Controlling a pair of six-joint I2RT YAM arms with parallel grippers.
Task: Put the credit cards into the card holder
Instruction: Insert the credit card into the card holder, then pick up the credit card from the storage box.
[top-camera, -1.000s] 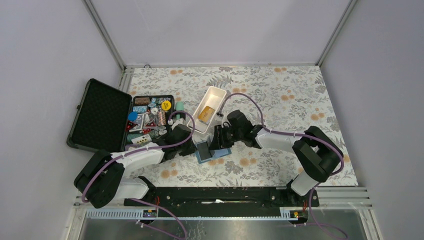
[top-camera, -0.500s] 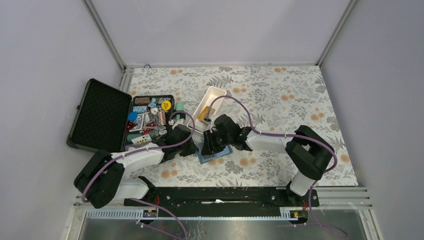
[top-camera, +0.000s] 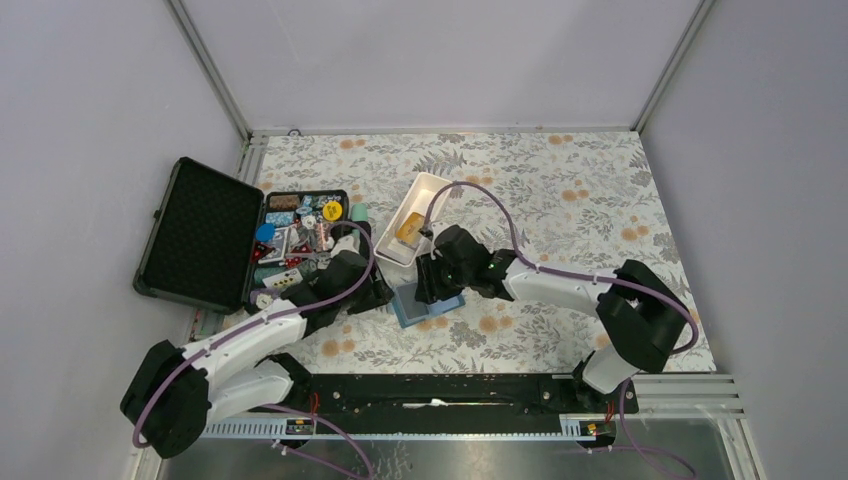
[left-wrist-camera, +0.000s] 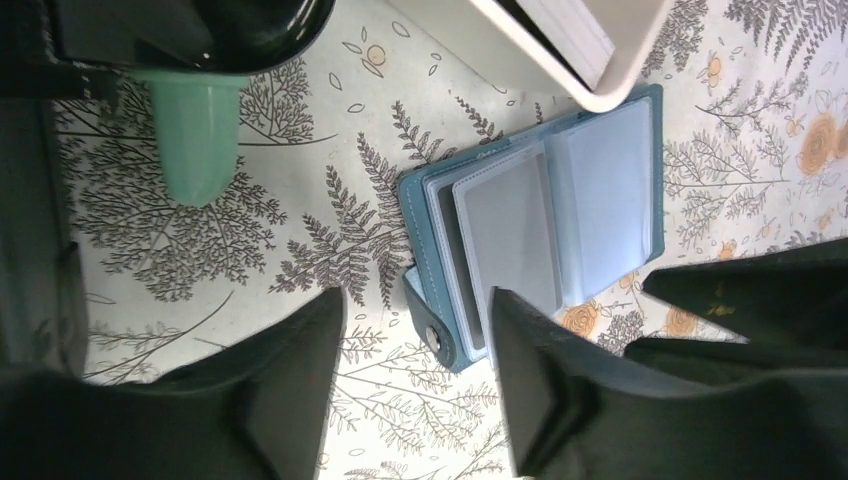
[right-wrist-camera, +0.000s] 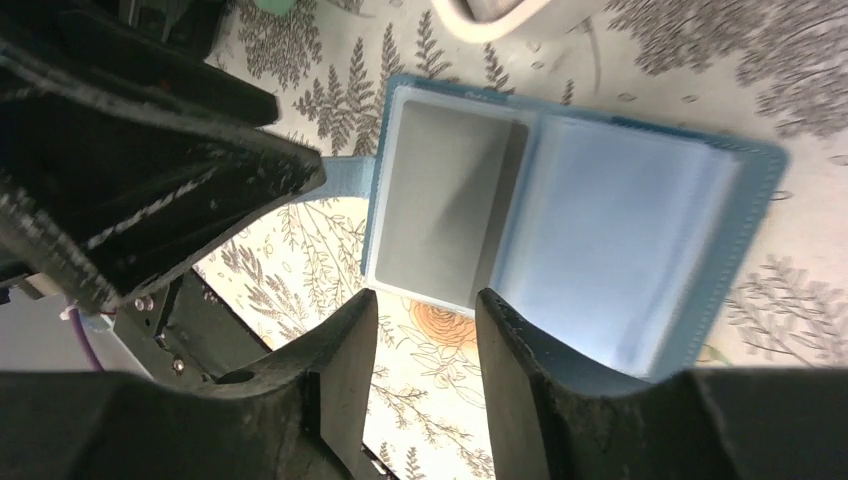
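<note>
The left arm has risen a little, and the right gripper has eased back over the card holder. It lies open on the worktop at centre frame, just below the white tray. Both the right fingers and the left gripper are spread and empty. A grey shape behind the left page looks like the dark card. The golden card sits in the tray; I'd pinch a short edge, steady the holder, and slide it in flat.
</note>
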